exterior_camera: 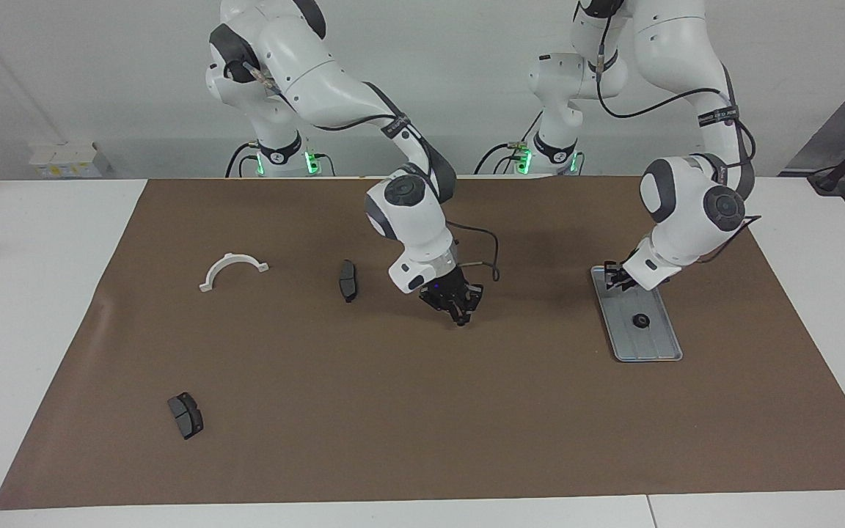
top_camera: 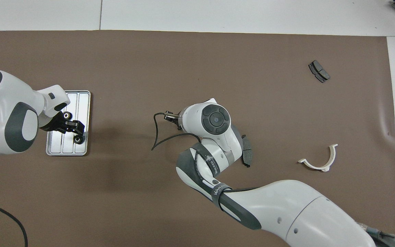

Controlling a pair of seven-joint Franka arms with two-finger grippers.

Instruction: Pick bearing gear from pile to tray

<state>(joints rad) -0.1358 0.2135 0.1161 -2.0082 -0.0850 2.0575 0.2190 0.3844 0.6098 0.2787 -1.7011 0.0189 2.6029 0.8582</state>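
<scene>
The brown paper mat [exterior_camera: 422,411] is covering most of the white table [exterior_camera: 26,293]. The flat rectangular silver-grey metal tray [exterior_camera: 657,348] with lengthwise ridges is lying at the left arm's end of the mat, and two small black round bearing gears are sitting in it, one near its middle and one by the left gripper.

The left gripper [exterior_camera: 615,278] is hanging over the tray's end nearer the robots, apart from the gear near the middle; its fingers are standing open and holding nothing. The right gripper [exterior_camera: 459,312] is reaching low over the bare middle of the mat; whether its fingers are open or closed cannot be told.

The white half-ring bracket [exterior_camera: 232,269] is lying toward the right arm's end. A dark grey curved pad [exterior_camera: 348,280] is resting between the bracket and the right gripper. A second dark grey pad [exterior_camera: 185,415] is lying well farther from the robots.
</scene>
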